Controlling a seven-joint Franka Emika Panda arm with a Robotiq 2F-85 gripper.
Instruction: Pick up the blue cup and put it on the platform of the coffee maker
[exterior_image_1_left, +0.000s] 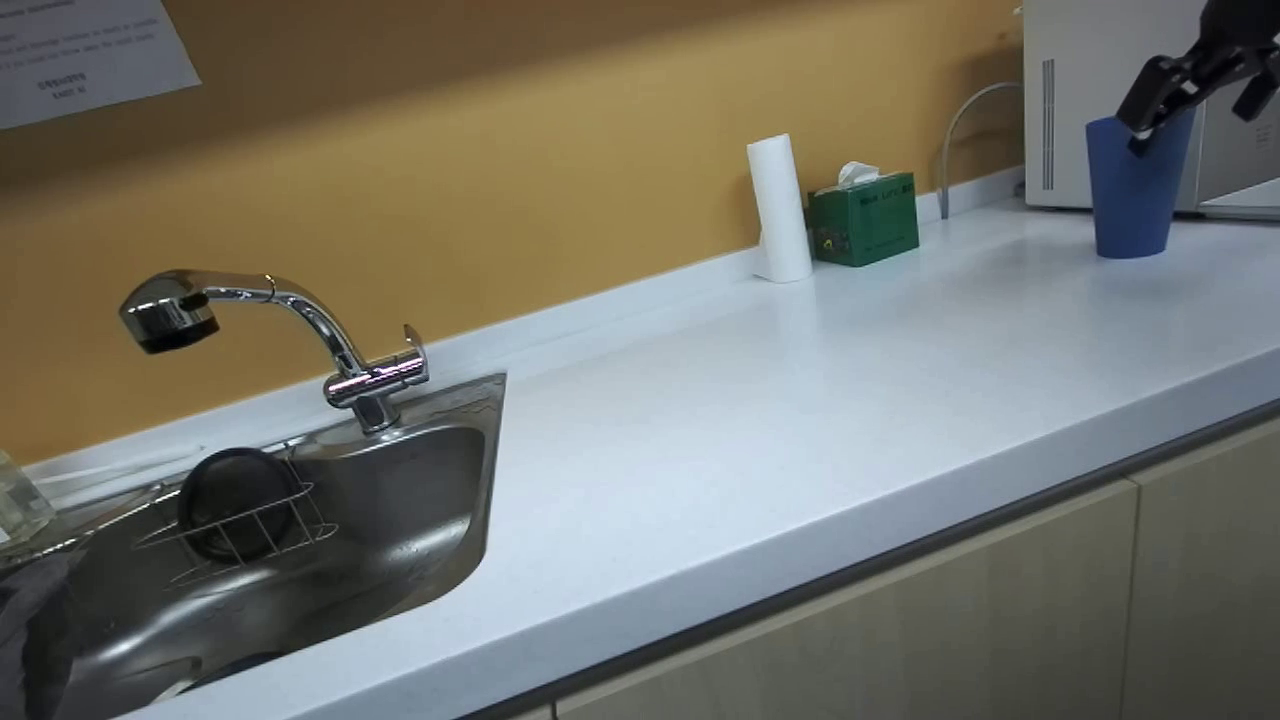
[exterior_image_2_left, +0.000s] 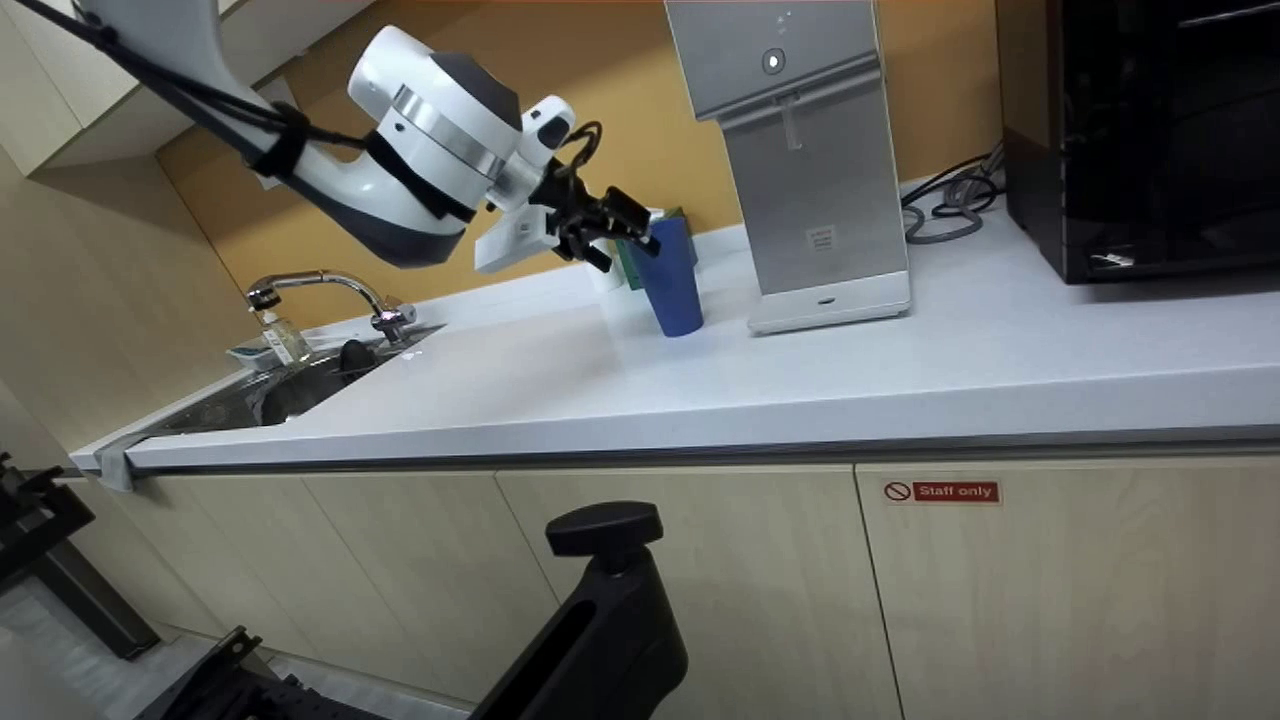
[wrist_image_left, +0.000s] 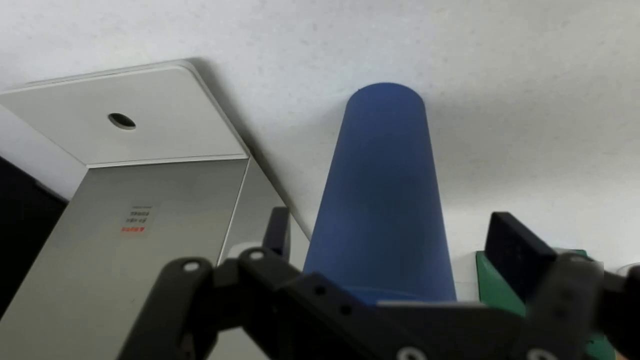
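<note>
On my feed the gripper (wrist_image_left: 397, 235) sits near the rim of the blue cup (wrist_image_left: 385, 190), its fingers (wrist_image_left: 517, 250) wide apart with the cup between them in the wrist view and gaps showing on both sides; whether anything touches at the rim, partly hidden there, I cannot tell. Both exterior views give me the cup upright on the white counter (exterior_image_1_left: 800, 400), just beside the coffee maker (exterior_image_2_left: 820, 180) and apart from its platform (exterior_image_2_left: 850, 303). I also log the green box (exterior_image_1_left: 865, 222) just beside the white cylinder (exterior_image_1_left: 780, 210), near the orange wall (exterior_image_1_left: 600, 150).
</note>
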